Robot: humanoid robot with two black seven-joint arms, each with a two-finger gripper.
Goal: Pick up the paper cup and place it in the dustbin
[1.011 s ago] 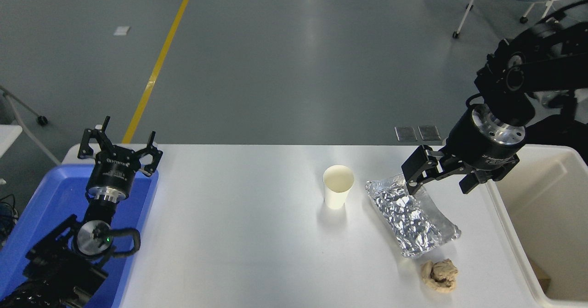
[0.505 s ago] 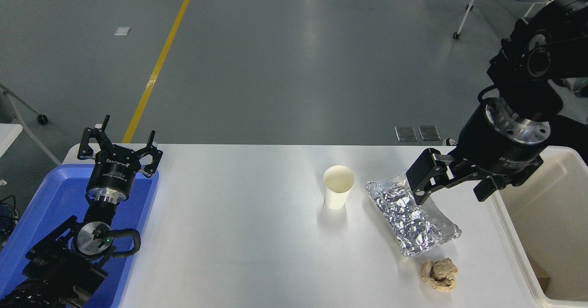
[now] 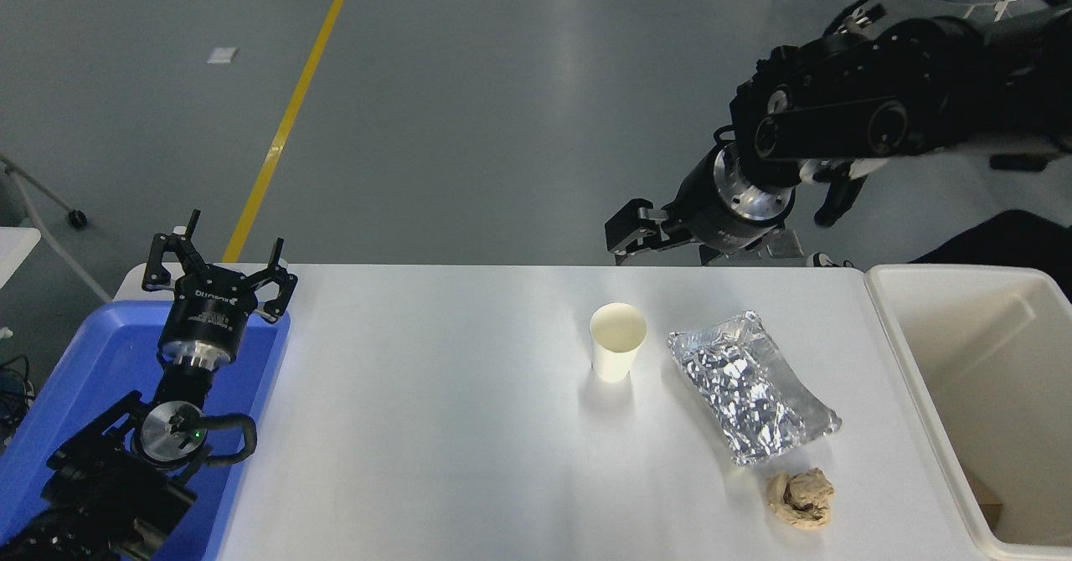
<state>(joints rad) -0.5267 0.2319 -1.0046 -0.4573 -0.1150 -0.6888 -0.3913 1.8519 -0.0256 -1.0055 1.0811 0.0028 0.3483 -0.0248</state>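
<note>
The paper cup (image 3: 617,352) stands upright right of the table's middle, white with a cream inside. At the table's right end sits the dustbin (image 3: 997,377), cream-white and deep. My right gripper (image 3: 662,243) hangs high over the table's far edge, behind the cup and a little to its right. It points mostly down, tilted a little, open, with nothing between its fingers. My left gripper (image 3: 218,264) is parked open at the lower left, above the blue tray (image 3: 92,377).
A crumpled silver foil tray (image 3: 749,389) lies just right of the cup. A tan crumpled paper wad (image 3: 801,498) rests in front of the foil tray. A brown scrap (image 3: 988,502) shows low inside the dustbin.
My right arm has swung left, from beside the dustbin over the foil tray to above the table's far edge behind the cup. Cup and left arm have not moved.
</note>
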